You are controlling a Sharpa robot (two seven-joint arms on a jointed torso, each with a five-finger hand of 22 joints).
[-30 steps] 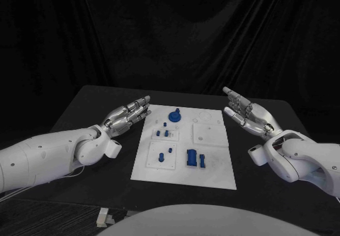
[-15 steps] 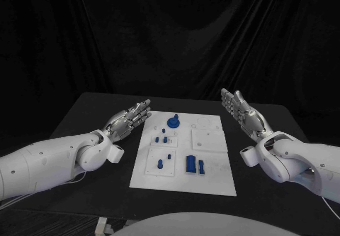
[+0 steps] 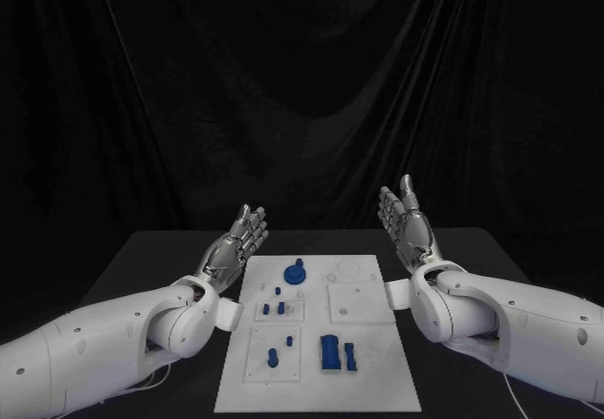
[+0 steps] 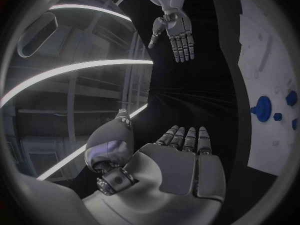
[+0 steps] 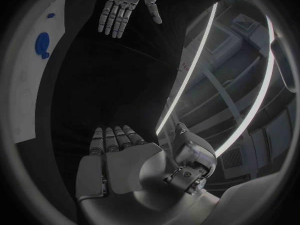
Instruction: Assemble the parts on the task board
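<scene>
white task board (image 3: pixel 365 349): lying flat in the middle of the black desk (image 3: pixel 151 262), between the two arms, long side running away from the robot. judged stiff and light; likely to slide on the desk if pushed from the side, so best left where it is.

round blue part (image 3: pixel 293 273): sitting at the far end of the board, a disc with a small knob on top. judged hard plastic, light, smooth. the knob is offering the likeliest pinch point; the disc rim is the alternative.

small blue pegs (image 3: pixel 273 308): standing or lying in the middle panel on the robot's left half of the board. too small to tell their exact shape. judged very light and easy to knock over; calling for a fingertip pinch from above.

two blue pegs (image 3: pixel 272 356): lying in the near left panel.

blue block pair (image 3: pixel 335 353): sitting near the board's near end, a larger piece with a thinner one just beside it. judged rigid, with flat sides suiting a pinch across the width.

left robot hand (image 3: pixel 236 241): hovering above the desk beside the board's far left corner, fingers straight and spread, palm facing inward, holding nothing.

right robot hand (image 3: pixel 404 221): raised beside the board's far right corner, fingers straight and apart, palm facing the other hand, holding nothing.
</scene>
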